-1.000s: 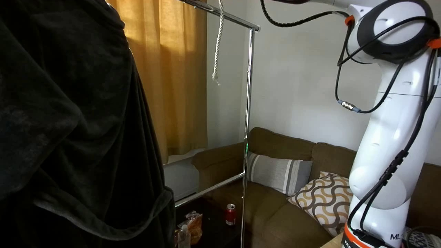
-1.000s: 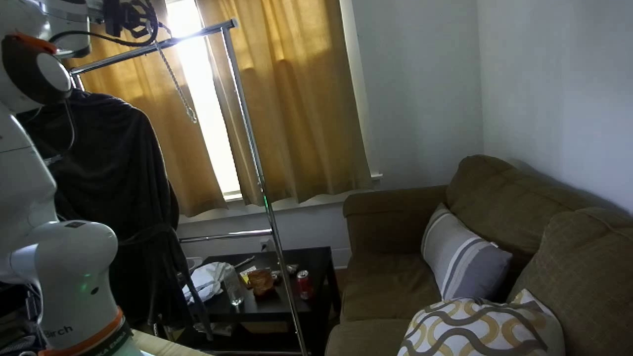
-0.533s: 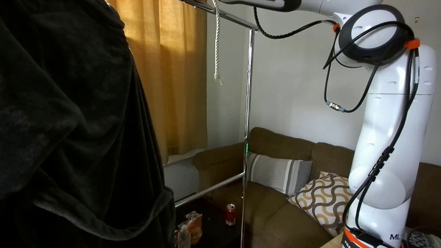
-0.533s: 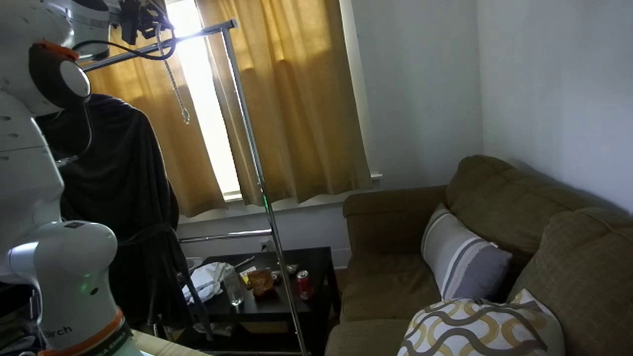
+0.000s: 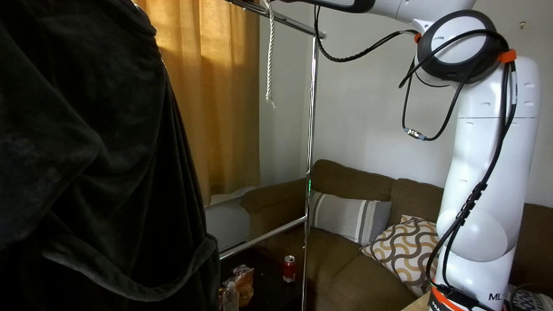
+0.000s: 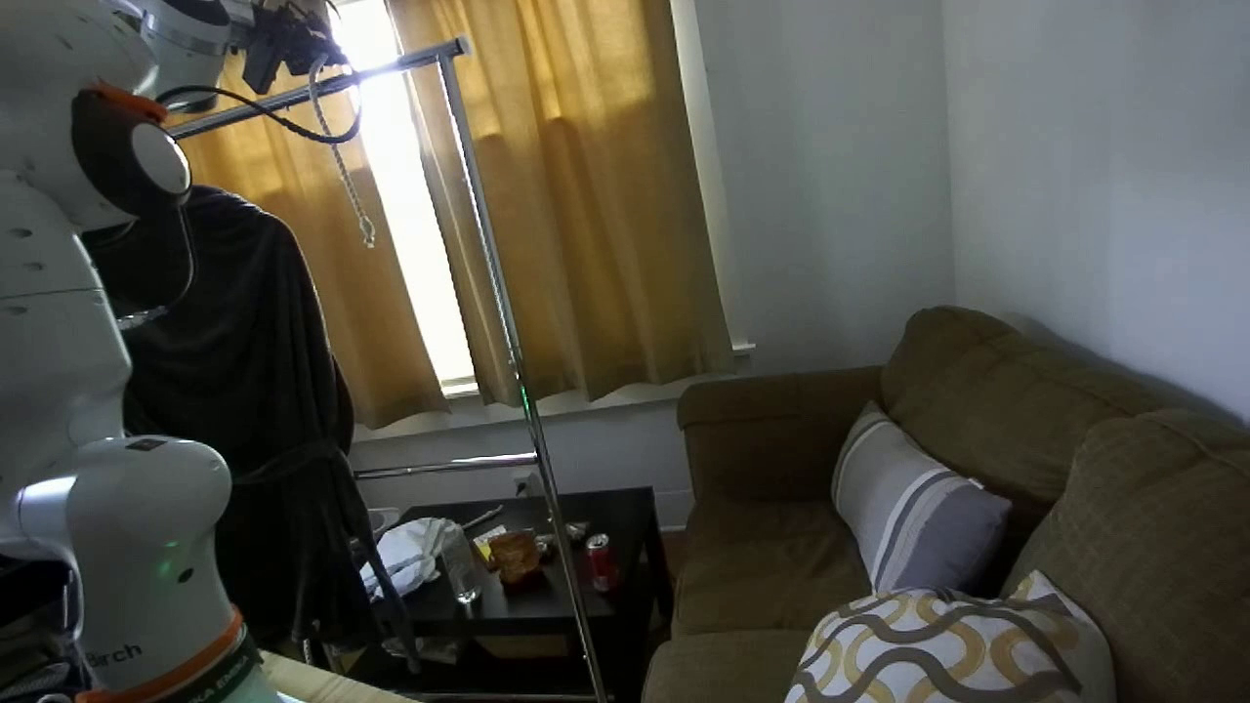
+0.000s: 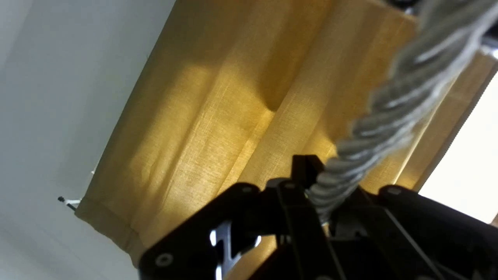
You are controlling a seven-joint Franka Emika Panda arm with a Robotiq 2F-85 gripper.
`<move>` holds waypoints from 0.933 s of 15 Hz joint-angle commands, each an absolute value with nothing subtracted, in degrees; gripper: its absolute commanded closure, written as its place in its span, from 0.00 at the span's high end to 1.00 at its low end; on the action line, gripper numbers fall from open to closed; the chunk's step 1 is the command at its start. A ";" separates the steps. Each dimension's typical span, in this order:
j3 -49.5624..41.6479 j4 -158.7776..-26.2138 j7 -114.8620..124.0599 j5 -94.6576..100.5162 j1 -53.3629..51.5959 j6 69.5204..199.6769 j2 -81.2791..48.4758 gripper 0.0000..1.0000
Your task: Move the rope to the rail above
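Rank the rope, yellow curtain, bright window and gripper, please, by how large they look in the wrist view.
Largest to smallest:
yellow curtain
gripper
rope
bright window, cut off by the frame
Nearness to the camera enlarges the gripper and rope, so true sizes may rank differently.

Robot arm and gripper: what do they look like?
The arm is white, smooth and rounded, with a dark ring at one joint, black cables, orange straps and, low down, an orange band and dark letters. The gripper is black and angular, with little grey bolts.
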State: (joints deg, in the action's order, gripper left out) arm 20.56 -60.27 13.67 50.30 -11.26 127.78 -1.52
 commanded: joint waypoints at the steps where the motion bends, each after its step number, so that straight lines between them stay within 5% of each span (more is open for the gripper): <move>1: 20.41 -60.14 14.32 50.30 -11.16 127.67 -1.61 0.07; 14: 19.13 -56.87 22.29 46.67 -10.20 121.21 -3.56 0.02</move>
State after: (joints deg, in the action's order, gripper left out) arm 18.83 -58.41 21.75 48.87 -9.89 125.81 -2.82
